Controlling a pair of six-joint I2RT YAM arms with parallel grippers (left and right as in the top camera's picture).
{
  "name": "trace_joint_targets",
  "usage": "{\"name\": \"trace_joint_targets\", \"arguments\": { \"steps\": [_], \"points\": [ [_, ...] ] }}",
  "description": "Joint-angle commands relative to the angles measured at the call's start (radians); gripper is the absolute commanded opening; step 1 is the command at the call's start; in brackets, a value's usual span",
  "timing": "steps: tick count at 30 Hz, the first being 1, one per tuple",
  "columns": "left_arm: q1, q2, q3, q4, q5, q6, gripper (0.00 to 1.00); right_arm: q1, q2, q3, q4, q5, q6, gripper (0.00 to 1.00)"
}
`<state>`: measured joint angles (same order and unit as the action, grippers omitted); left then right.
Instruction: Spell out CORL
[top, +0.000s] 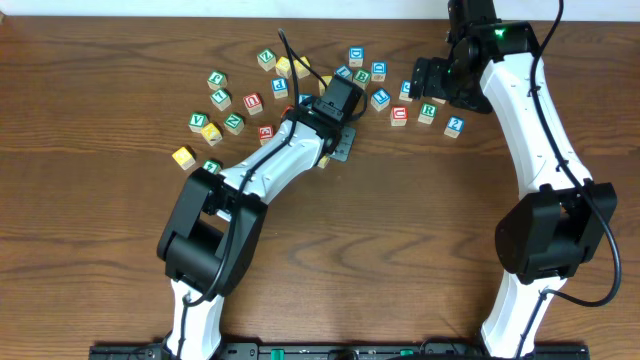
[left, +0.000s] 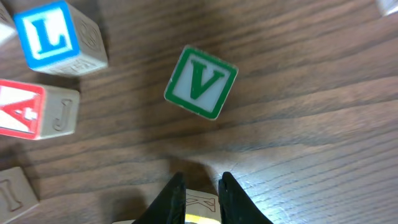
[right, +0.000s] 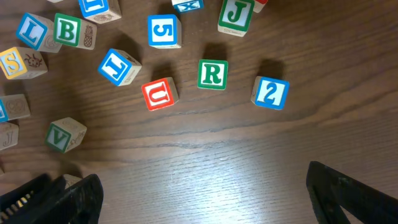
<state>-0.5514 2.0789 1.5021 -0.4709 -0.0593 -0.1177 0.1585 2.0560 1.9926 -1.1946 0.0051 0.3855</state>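
Left pincer (left: 201, 182) was narrow, above a yellow-edged cube (left: 203, 208). Its letter was hidden. The blue L cube (left: 48, 36) sat flat on the wood, apart from the green V cube (left: 200, 81), with both ahead of the fingers.

Right pincer (right: 205, 196) stood wide with nothing between its fingers, toward the far right of the tabletop. The green R cube (right: 212, 74) lay just ahead of it, upright, between the red U cube (right: 159, 94) and the blue 2 cube (right: 270, 93), touching neither.
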Motion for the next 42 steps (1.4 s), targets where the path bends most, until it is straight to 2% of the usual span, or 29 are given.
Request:
{"name": "trace_joint_targets", "arguments": {
  "steps": [1, 14, 19, 42],
  "points": [
    [0.003, 0.018, 0.001, -0.002, -0.021, -0.015, 0.19, 0.006, 0.005, 0.012, -0.003, 0.016, -0.009, 0.99],
    [0.003, 0.018, -0.001, -0.052, -0.024, -0.03, 0.14, 0.006, 0.005, 0.012, -0.004, 0.019, -0.009, 0.99],
    [0.003, 0.018, -0.002, -0.066, -0.066, -0.085, 0.14, 0.006, 0.005, 0.012, -0.005, 0.019, -0.009, 0.99],
    [0.055, 0.018, -0.001, -0.106, -0.066, -0.192, 0.14, 0.006, 0.005, 0.012, -0.006, 0.019, -0.009, 0.99]
  ]
}}
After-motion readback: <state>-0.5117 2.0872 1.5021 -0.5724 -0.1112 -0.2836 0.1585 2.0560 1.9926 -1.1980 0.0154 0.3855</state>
